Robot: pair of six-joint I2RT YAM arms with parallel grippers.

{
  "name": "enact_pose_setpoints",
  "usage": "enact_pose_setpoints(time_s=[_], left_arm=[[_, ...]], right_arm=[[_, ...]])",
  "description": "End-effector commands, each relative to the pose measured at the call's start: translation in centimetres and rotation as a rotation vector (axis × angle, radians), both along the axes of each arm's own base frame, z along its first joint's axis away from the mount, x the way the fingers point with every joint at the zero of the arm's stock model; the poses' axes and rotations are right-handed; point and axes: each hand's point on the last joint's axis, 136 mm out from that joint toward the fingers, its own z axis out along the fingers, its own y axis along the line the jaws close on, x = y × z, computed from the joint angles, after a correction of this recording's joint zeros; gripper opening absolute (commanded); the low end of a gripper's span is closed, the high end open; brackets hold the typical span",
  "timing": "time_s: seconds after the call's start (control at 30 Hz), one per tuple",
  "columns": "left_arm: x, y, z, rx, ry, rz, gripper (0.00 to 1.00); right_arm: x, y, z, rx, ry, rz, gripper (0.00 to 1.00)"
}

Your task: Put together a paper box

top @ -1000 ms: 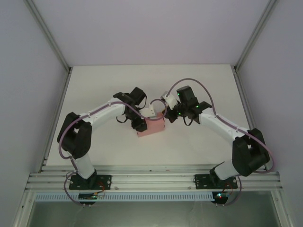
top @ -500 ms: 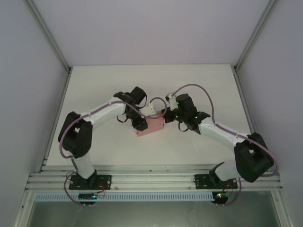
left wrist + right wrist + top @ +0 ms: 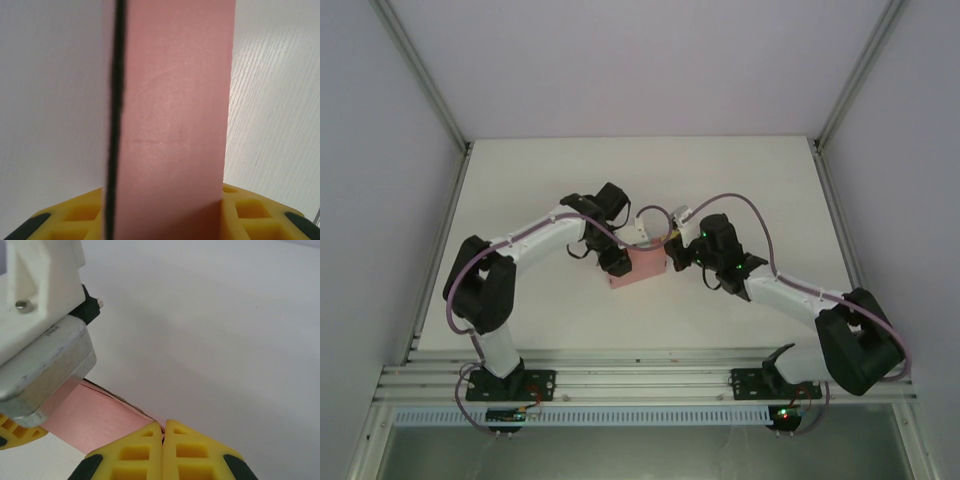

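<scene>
The pink paper box is a small folded box in the middle of the white table. My left gripper is shut on its left end; in the left wrist view the pink panel stands upright between the yellow pads. My right gripper is at the box's right end. In the right wrist view its yellow fingers are pressed together, tips touching the corner of the pink box. I cannot tell whether any paper is pinched there.
The left gripper's white and grey body sits close over the box's far end in the right wrist view. Metal frame posts and grey walls bound the table; a slotted rail runs along the near edge.
My right gripper has turned a little at the box's right end. The left gripper and the box have stayed put.
</scene>
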Motion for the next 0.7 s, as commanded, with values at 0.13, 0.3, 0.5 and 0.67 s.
enact_pose_setpoints(time_s=[0.13, 0.3, 0.5, 0.67], left_arm=[[3.6, -2.7, 0.7, -0.074, -0.117, -0.014, 0.34], [4.5, -3.1, 2.3, -0.094, -0.141, 0.027, 0.63], [3.7, -2.8, 3.4, -0.087, -0.182, 0.046, 1.0], [2.4, -1.8, 4.4, -0.079, -0.253, 0.058, 1.0]], right_arm=[[-4.5, -1.6, -6.4, -0.107, 0.199, 0.013, 0.0], [-3.3, -2.1, -5.5, -0.164, 0.221, -0.108, 0.0], [-3.0, -2.0, -5.5, -0.231, 0.207, -0.184, 0.0], [-2.5, -1.6, -4.7, -0.218, 0.197, -0.205, 0.0]])
